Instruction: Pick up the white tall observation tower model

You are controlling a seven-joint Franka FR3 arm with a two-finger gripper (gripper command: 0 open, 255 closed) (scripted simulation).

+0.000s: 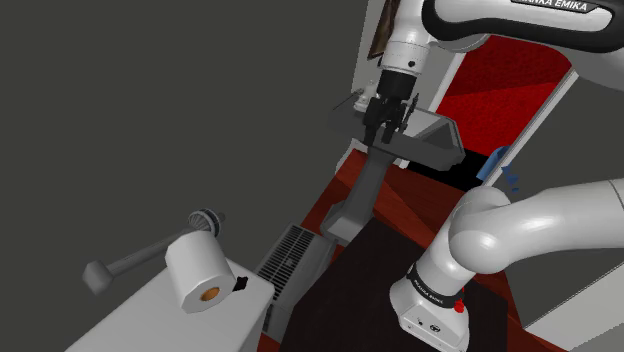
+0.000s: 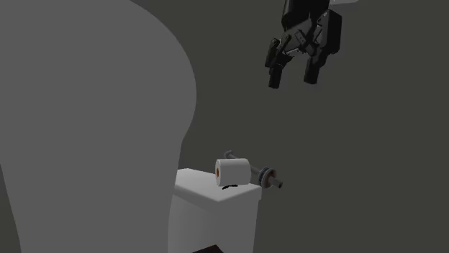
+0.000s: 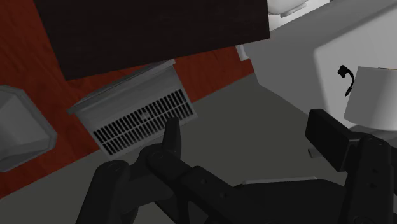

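gripper (image 2: 292, 78) is spread with nothing between the fingers, hanging in the air well above the paper roll (image 2: 232, 172) and off to the second exterior view's right of it. Tower model (image 1: 140, 258) renders grey, not white: it lies on its side on the white counter (image 1: 140, 322) just behind the roll, ringed end sticking out past the roll; can't tell if they touch. Small black item (image 1: 241, 284) sits right beside the roll, and a floor vent (image 1: 292, 256) is down below the roll's counter.

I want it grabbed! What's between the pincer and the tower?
Nothing. In the second exterior view, only bare grey wall shows between the open pincer and the grey tower lying below.
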